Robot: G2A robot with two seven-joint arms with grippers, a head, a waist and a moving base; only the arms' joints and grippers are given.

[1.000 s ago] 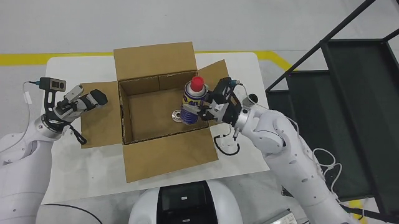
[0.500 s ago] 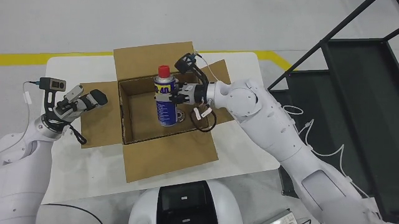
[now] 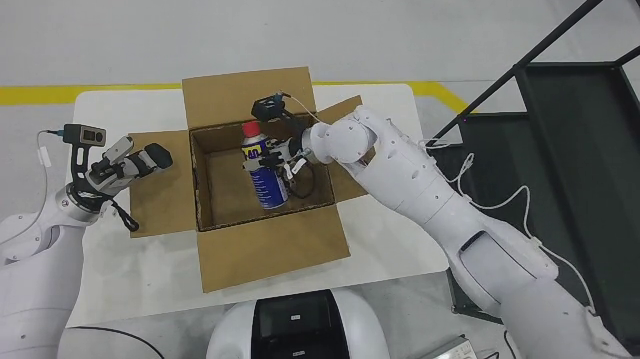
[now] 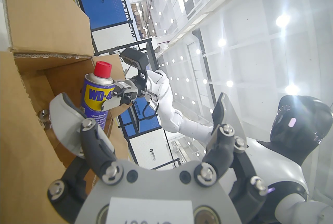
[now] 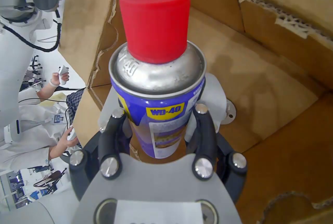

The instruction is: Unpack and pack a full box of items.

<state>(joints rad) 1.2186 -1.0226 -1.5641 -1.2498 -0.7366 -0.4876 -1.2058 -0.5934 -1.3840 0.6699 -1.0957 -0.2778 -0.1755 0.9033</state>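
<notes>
Nearest, at the bottom of the top view, the box's (image 3: 197,184) front flap lies flat on the white desk (image 3: 120,269). At the left of that view the left hand (image 3: 155,159) hangs over the side flap with its fingers spread and nothing between them.

Further in, the right hand (image 5: 160,128) is clamped on a blue spray can (image 5: 161,95) with a red cap (image 5: 154,24), its two fingers pressing the upper body from opposite sides. The can is held on its side inside the open box, in the upper middle of the opening in the top view and near the far wall. Whether its side touches the floor cannot be told. Just beyond it on the cardboard floor lies a small metal fitting (image 5: 230,112).

This looks like the can being laid on its side in the box. To do it well, hold the can level and bring its side down flat on bare cardboard beside the fitting, never on it, since a round can rolls easily. Loosen the fingers only once the floor bears the weight. Then draw the hand straight up, clear of the cap and the far wall.
</notes>
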